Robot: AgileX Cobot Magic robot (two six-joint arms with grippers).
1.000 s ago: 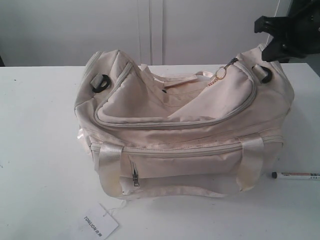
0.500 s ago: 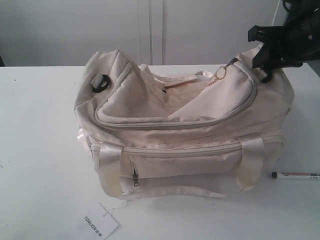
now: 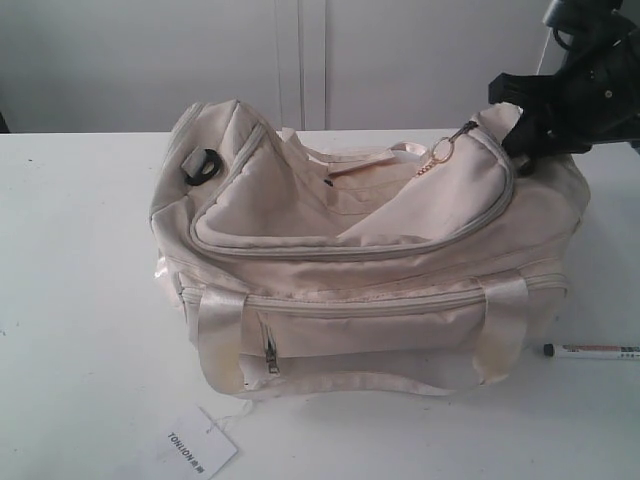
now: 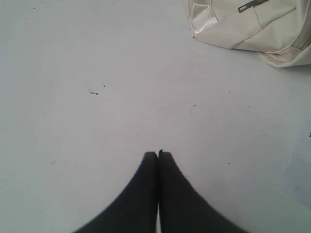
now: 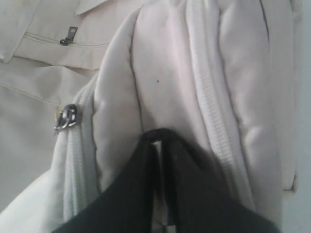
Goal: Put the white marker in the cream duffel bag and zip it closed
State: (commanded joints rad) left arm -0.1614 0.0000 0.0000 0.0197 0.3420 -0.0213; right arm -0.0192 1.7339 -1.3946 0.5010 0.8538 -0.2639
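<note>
Right gripper [image 5: 158, 141] has dropped onto the bag's [image 3: 370, 260] right end, jaws closing at the black ring. Left gripper [image 4: 158, 154] hangs closed over the table [image 3: 80, 300]. Marker [image 3: 592, 351] lies outside, front right. Lift gently and hold the opening wide.

Your left claw [image 4: 158, 156] shows smooth, tapered matte-black fingers [image 4: 136, 196]; your right claw [image 5: 156, 141] matches, on a black angular arm [image 3: 590, 90].

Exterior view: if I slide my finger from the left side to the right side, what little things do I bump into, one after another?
white hang tag → front pocket zip pull → gold ring pull → white marker
</note>
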